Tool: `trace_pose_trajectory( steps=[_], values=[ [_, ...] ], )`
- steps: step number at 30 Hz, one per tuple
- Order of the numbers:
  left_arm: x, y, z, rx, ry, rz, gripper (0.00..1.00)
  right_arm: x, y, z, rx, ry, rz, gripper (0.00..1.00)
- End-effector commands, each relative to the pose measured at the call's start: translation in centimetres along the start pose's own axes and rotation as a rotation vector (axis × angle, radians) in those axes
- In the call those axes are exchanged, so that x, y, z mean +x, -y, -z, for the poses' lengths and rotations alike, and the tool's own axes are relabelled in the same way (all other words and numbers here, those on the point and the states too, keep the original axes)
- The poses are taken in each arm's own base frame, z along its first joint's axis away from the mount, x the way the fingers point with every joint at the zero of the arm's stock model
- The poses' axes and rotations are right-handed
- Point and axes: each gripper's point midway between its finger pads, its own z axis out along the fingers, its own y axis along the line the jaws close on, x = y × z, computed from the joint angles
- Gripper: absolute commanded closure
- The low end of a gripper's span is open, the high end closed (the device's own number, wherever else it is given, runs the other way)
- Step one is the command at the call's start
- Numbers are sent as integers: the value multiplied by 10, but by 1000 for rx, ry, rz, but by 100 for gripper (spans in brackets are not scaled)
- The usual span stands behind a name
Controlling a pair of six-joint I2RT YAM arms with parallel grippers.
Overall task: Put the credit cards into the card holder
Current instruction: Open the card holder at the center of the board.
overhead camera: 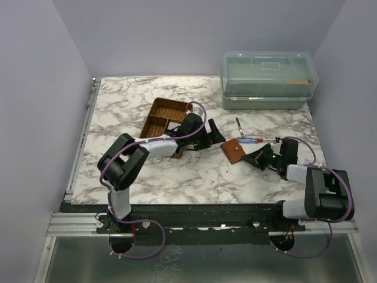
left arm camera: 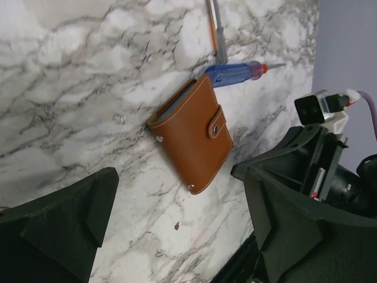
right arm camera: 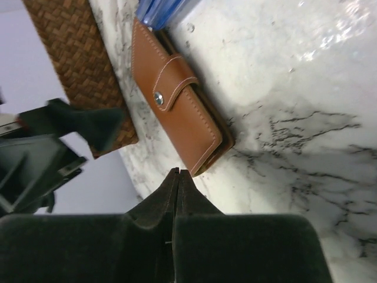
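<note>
Lying flat on the white, grey-veined marble worktop [overhead camera: 147,177], the small brown leather card holder [left arm camera: 191,132] with pale stitching is sitting in the right half, about midway between the near and far edges; it is folded shut, its strap snapped over the front face; a sliver of blue is showing at its open end in the left wrist view. A blue-handled screwdriver, showing a red end, is lying on the marble against the holder's far corner, pointing toward the right edge; whether any part of it is tucked inside, I cannot tell. A thin silvery stick [overhead camera: 239,125] is lying just beyond it, toward the far edge. The left gripper [left arm camera: 175,175] is facing the holder from its left side with fingers spread wide apart, gripping nothing. The right gripper [right arm camera: 178,174] is pointing at the holder from the right-edge side, its two fingers pressed together on nothing, the tip sitting just beside the holder's nearest corner; contact cannot be told. A brown woven divided basket tray [overhead camera: 165,115] is resting left of centre toward the far edge; a pale green translucent lidded plastic box [overhead camera: 268,79] is standing in the far right corner.
</note>
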Motion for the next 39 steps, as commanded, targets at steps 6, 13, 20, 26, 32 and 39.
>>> trace_pose_trajectory(
  steps=[6,13,20,26,32,39],
  values=[
    [70,-24,-15,-110,-201,312,6,12,-32,12,-175,-9,-76,100],
    [73,-24,-20,-134,-185,314,8,-7,-18,14,-37,96,36,97],
    [74,-32,-24,-157,-186,300,17,-41,-18,4,76,57,329,65],
    [76,-32,-33,-155,-202,287,28,-40,-10,-11,81,-21,382,60],
    [77,-31,-46,-149,-222,292,32,-38,7,-20,117,-43,362,66],
    [78,-31,-55,-142,-236,295,40,-29,16,-22,141,-41,263,76]
  ],
)
